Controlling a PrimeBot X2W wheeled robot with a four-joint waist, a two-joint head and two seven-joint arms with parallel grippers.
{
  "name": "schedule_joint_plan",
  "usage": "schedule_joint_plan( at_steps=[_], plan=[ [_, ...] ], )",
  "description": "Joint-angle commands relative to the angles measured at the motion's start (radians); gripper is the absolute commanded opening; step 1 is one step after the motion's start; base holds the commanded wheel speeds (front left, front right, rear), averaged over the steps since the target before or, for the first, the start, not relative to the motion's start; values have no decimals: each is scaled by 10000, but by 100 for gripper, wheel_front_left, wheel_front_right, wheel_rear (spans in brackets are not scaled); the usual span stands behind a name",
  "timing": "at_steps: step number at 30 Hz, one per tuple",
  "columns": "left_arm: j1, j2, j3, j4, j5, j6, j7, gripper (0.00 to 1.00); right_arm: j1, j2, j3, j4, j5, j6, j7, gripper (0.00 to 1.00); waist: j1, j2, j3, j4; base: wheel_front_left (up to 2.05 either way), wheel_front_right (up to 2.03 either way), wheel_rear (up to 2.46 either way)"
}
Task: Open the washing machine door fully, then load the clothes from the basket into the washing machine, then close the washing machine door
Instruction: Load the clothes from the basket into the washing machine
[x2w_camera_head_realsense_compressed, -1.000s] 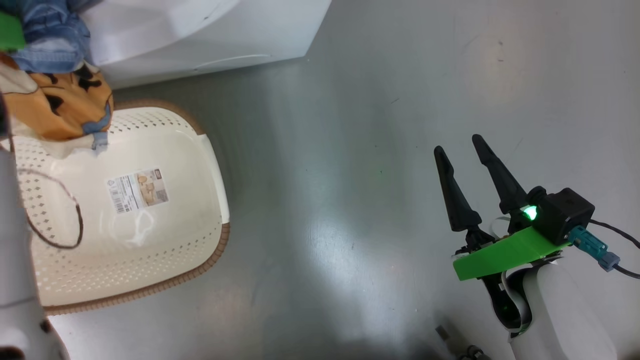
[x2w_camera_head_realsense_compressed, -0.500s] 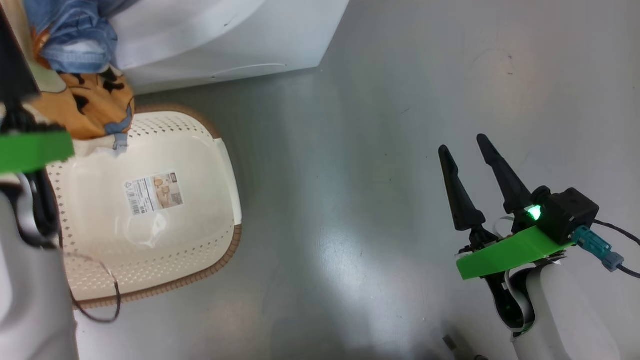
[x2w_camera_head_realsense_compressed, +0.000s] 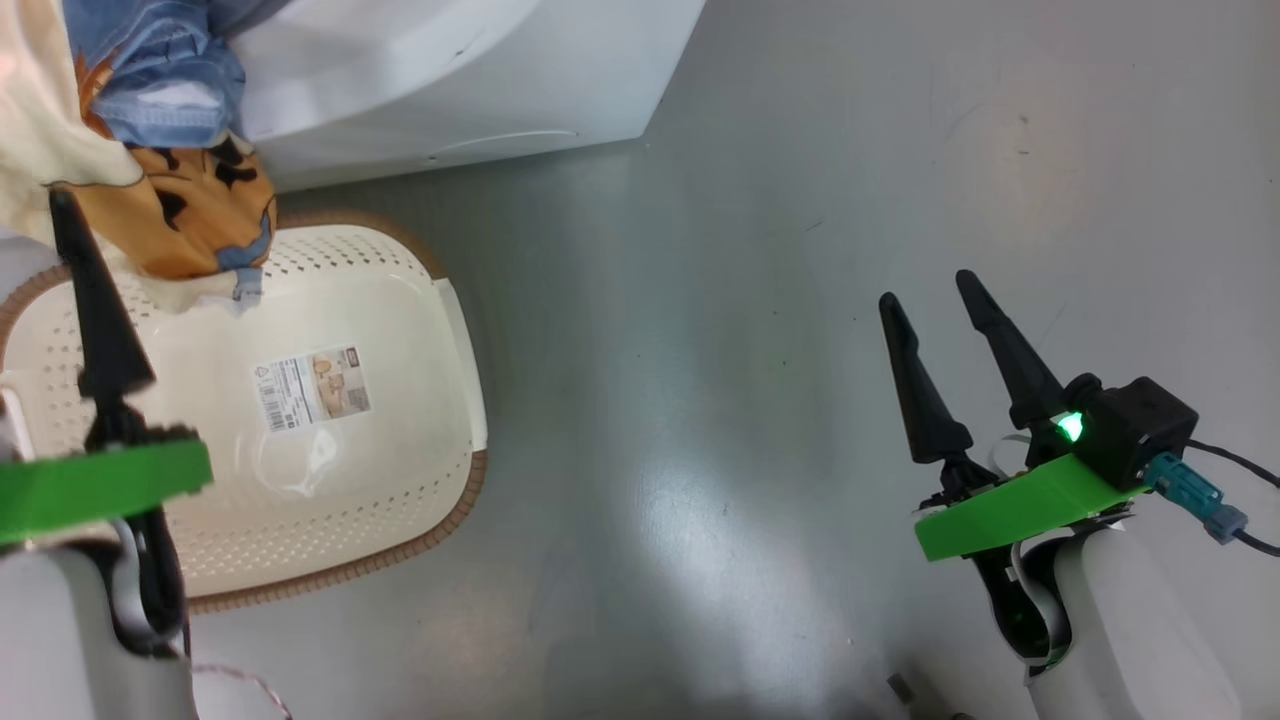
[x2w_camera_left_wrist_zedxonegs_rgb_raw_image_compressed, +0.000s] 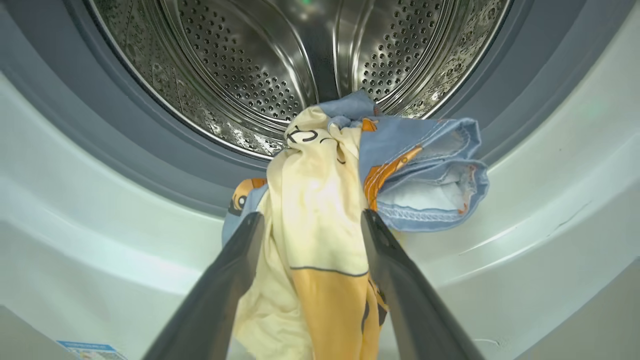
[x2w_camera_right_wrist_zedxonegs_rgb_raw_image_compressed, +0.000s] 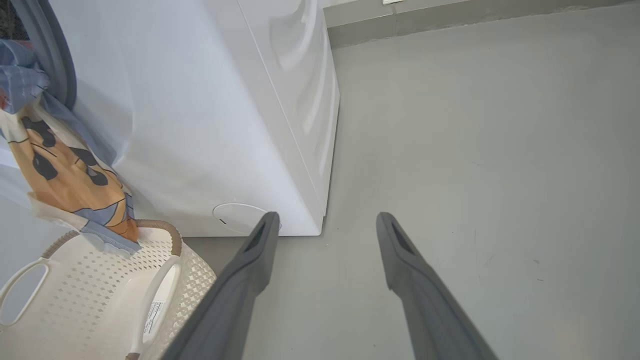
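1. The clothes (x2w_camera_left_wrist_zedxonegs_rgb_raw_image_compressed: 320, 200) hang over the lower lip of the washing machine (x2w_camera_head_realsense_compressed: 450, 70), in the middle of the left wrist view. Their blue end lies by the grey gasket (x2w_camera_left_wrist_zedxonegs_rgb_raw_image_compressed: 125, 140) at the mouth of the drum (x2w_camera_left_wrist_zedxonegs_rgb_raw_image_compressed: 240, 65), and the cream and orange part droops outside. We judge them only half loaded, carried by the lip alone.
2. The left gripper (x2w_camera_left_wrist_zedxonegs_rgb_raw_image_compressed: 311, 216) has its fingers spread wide with the cloth seen between them. Neither finger seems to press it, so we read this gripper as holding nothing.
3. The basket (x2w_camera_head_realsense_compressed: 450, 500), at the left of the head view, sits close below the machine's front. The cloth's tail reaches its far rim, but we cannot tell if they touch. Its bottom lies bare around the label sticker (x2w_camera_head_realsense_compressed: 310, 388), so we think nothing else needs lifting.
4. The right gripper (x2w_camera_head_realsense_compressed: 925, 287), at the right of the head view, is spread and empty over the floor (x2w_camera_head_realsense_compressed: 750, 300), well apart from the basket. We take it as parked out of the way.
5. We judge the bundle needs pushing deeper, or the door could trap the tail.
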Motion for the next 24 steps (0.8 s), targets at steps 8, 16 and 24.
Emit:
schedule_joint_plan(
  at_steps=[8, 16, 24],
  plan=[
    [1525, 131, 137, -381, -27, 165, -36, 100, 211, -59, 310, -112, 99, 63, -48, 100, 0, 0, 47, -5, 0, 0, 0],
    [2348, 108, -252, -341, -348, 457, -36, 100, 178, -100, 367, -49, 95, 63, -48, 100, 0, 0, 43, 69, 0, 0, 0],
    [2950, 106, -807, -175, -713, 886, -36, 100, 104, -125, 451, 18, 161, 63, -48, 100, 0, 0, 53, 16, 0, 0, 0]
  ],
)
